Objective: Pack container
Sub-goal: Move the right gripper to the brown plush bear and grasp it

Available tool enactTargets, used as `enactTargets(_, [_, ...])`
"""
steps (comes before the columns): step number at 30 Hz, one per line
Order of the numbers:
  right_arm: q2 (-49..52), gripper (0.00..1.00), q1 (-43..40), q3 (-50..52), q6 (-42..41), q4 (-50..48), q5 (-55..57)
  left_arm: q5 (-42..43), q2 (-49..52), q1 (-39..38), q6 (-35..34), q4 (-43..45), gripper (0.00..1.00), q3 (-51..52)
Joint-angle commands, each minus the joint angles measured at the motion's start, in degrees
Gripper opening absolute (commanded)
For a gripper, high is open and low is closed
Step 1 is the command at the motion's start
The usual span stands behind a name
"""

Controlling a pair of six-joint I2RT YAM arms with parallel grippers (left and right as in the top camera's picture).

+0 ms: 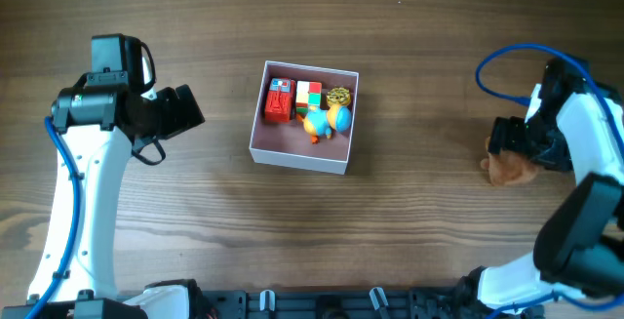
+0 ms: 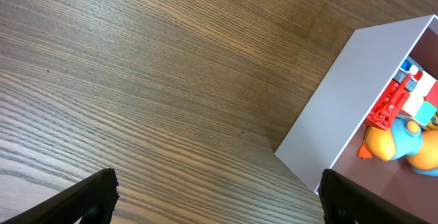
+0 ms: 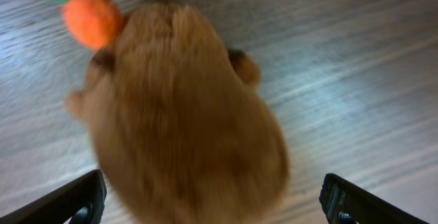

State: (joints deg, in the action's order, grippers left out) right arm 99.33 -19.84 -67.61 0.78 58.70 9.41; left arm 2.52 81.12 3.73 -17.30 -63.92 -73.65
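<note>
The container (image 1: 298, 156) is a square white-walled box with a dusty-pink inside, at the table's middle. It holds a red toy (image 1: 279, 101), a red, white and green block (image 1: 308, 95), a yellow round toy (image 1: 338, 96) and a blue and orange duck (image 1: 319, 122). Its white wall (image 2: 342, 107) shows in the left wrist view. My left gripper (image 2: 219, 200) is open and empty, left of the container. My right gripper (image 3: 212, 200) is open, its fingers on either side of a brown plush toy (image 3: 181, 114) with a round orange fruit (image 3: 91, 17). The plush (image 1: 507, 169) lies at the right.
A blue cable (image 1: 507, 60) loops above the right arm. The wood-grain table (image 1: 409, 212) lies all round the container.
</note>
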Motion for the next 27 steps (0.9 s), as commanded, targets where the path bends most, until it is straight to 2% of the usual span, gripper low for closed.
enactTargets(1, [4.04, 1.0, -0.02, 0.42, 0.48, -1.97, -0.7, 0.7, 0.33, 0.2, -0.09, -0.09, 0.95, 0.37])
enactTargets(6, [6.43, 1.0, -0.02, 0.42, 0.66, -3.69, -3.87, 0.7, 0.33, 0.2, -0.09, -0.11, 0.95, 0.37])
enactTargets(8, [6.82, 0.96, -0.02, 0.42, 0.74, -3.78, -4.35, 0.7, 0.33, 0.2, -0.09, -0.24, 0.95, 0.37])
enactTargets(10, [6.82, 0.9, -0.02, 0.42, 0.72, -3.8, -4.35, 0.7, 0.33, 0.2, -0.09, -0.24, 0.95, 0.37])
enactTargets(11, [6.82, 0.79, -0.02, 0.42, 0.57, -3.67, -4.35, 0.7, 0.33, 0.2, -0.09, -0.24, 0.95, 0.37])
enactTargets(14, [6.82, 0.58, -0.02, 0.42, 0.57, -3.21, -4.37, 0.7, 0.33, 0.2, -0.09, -0.26, 0.95, 0.37])
enactTargets(17, [6.82, 0.4, -0.02, 0.42, 0.5, -2.95, -4.37, 0.7, 0.33, 0.2, -0.09, -0.48, 0.95, 0.37])
enactTargets(20, [6.82, 0.35, -0.02, 0.42, -0.98, -2.71, -4.39, 0.7, 0.33, 0.2, -0.09, -0.83, 0.95, 0.37])
enactTargets(24, [6.49, 0.22, 0.04, 0.33, -1.88, -2.25, -4.85, 0.68, 0.33, 0.2, -0.09, -0.85, 0.95, 0.37])
enactTargets(27, [4.98, 0.22, 0.2, -0.22, -2.29, -1.64, -7.43, 0.68, 0.33, 0.2, -0.09, -0.83, 0.95, 0.37])
